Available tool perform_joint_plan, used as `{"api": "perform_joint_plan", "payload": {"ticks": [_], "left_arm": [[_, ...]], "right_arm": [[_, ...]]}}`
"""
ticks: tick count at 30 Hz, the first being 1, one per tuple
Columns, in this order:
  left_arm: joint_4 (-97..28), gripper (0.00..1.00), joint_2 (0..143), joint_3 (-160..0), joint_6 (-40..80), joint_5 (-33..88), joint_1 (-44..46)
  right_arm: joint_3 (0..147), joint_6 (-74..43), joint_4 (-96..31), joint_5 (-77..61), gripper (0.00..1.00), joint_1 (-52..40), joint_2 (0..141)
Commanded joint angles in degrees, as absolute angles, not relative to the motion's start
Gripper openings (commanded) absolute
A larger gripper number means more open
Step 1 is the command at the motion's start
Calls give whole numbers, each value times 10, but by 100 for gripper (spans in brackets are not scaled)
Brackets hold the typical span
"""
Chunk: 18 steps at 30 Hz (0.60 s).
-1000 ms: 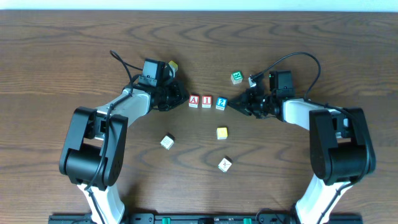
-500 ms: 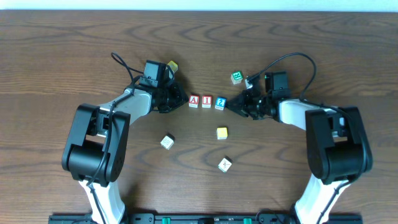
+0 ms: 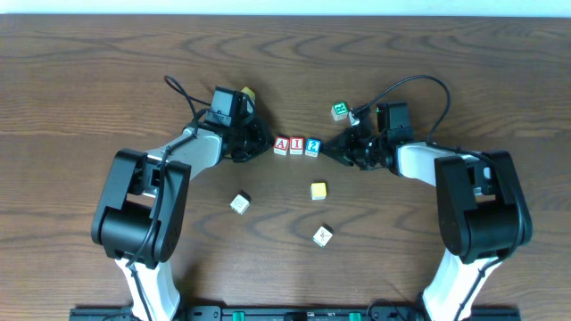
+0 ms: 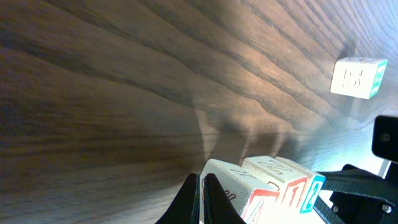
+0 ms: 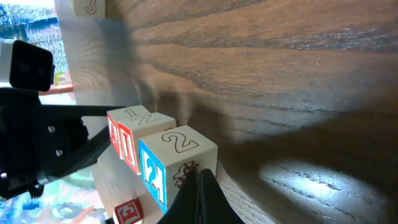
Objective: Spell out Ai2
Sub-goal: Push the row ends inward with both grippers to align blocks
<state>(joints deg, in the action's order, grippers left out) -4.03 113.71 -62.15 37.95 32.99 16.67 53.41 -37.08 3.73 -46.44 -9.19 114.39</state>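
Three letter blocks stand in a tight row mid-table: a red A block (image 3: pixel 281 145), a red I block (image 3: pixel 296 146) and a blue 2 block (image 3: pixel 312 147). My left gripper (image 3: pixel 267 142) is shut and empty, its tips against the A block's left side (image 4: pixel 231 186). My right gripper (image 3: pixel 328 149) is shut and empty, its tips against the 2 block's right side (image 5: pixel 177 163). In the right wrist view the I block (image 5: pixel 127 140) sits behind the 2 block.
A green block (image 3: pixel 339 111) lies at the back right, and shows in the left wrist view (image 4: pixel 359 77). A yellow block (image 3: pixel 318 191) and two white blocks (image 3: pixel 239 203) (image 3: pixel 323 235) lie nearer the front. A yellow block (image 3: pixel 247 93) sits behind the left wrist.
Both shut grippers moved inward. The right one pushed the 2 block left, narrowing the gap, so the three blocks now nearly touch in a row.
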Motion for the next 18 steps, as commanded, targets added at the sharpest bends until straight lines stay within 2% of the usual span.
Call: {"api": "perform_joint_plan", "payload": {"ticks": [1,18], "left_arm": [[-39,6,1143,-620,389,324,170],[-42,6,1143,-620,403,326,177]], "right_arm": [[537,-377,41,-465,1,-97,1151],[548,-377,63,-469,1,-106,1151]]}}
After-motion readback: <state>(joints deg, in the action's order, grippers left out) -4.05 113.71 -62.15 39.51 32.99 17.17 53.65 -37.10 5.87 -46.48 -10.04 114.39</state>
